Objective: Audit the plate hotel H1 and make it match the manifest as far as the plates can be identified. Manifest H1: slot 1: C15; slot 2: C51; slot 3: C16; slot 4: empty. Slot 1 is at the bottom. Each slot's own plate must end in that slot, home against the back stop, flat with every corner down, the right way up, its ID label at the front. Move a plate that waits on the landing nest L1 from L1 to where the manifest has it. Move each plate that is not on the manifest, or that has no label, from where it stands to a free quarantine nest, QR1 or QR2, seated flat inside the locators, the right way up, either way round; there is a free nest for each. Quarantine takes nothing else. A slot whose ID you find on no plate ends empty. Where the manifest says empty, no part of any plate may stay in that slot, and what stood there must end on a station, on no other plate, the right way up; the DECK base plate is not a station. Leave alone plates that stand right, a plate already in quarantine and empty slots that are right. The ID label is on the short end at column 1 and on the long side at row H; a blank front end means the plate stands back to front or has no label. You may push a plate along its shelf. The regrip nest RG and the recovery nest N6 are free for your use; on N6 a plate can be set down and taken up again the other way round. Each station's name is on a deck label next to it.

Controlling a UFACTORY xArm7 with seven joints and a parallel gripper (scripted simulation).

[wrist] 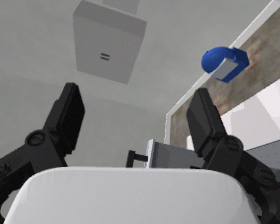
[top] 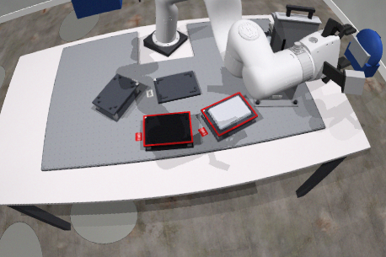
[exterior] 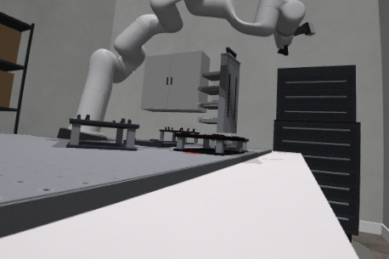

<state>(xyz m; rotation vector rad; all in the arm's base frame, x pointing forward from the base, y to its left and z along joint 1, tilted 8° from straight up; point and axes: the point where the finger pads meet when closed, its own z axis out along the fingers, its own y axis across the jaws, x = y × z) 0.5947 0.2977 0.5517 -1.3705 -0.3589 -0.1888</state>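
My gripper [top: 339, 51] is open and empty, held high in the air beyond the table's right end. It also shows in the exterior view [exterior: 297, 41] and in the wrist view [wrist: 137, 100]. The plate hotel [top: 295, 26] stands at the back right of the deck, behind my forearm. Its shelves [exterior: 209, 96] show side-on, and no labels can be read. In the wrist view its top edge [wrist: 176, 155] lies below the fingers. A white plate [top: 229, 112] lies flat on the right red-framed nest. The left red-framed nest [top: 168, 128] holds no plate.
Two dark nests stand on the grey deck, one skewed at the left [top: 115, 95] and one in the middle [top: 177, 86]. A blue object [top: 366, 49] stands on the floor past the right end. A dark drawer cabinet [exterior: 316, 137] stands behind the table.
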